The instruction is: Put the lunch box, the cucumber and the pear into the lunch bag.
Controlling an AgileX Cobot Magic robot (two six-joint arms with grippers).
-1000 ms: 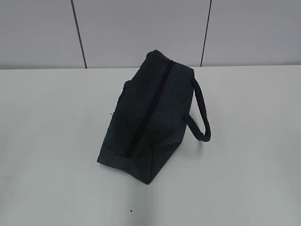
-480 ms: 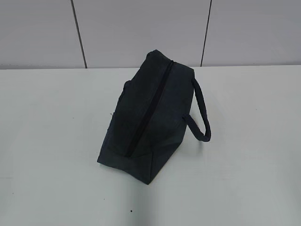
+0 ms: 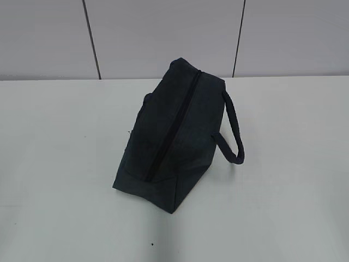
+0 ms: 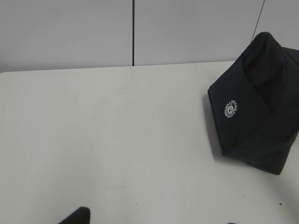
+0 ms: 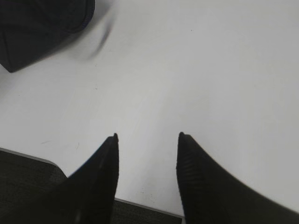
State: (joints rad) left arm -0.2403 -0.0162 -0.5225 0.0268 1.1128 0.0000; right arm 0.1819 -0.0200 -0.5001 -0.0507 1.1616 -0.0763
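Lunch bag [image 3: 174, 136]: stood on the white bench [image 3: 65, 164], zipper [image 3: 173, 126] closed along its ridge, loop handle [image 3: 233, 131] at its right, white round logo [image 4: 231, 109] on one end. Right claw [image 5: 147, 140]: parted, empty, held near the bag. Left claw: open, empty.

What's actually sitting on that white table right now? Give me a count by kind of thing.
Lunch bag, dark navy, zipper closed: 1
Lunch box: 0 in view
Cucumber: 0 in view
Pear: 0 in view
Total on the table: 1 thing
The right gripper has its fingers apart over bare table, holding nothing.
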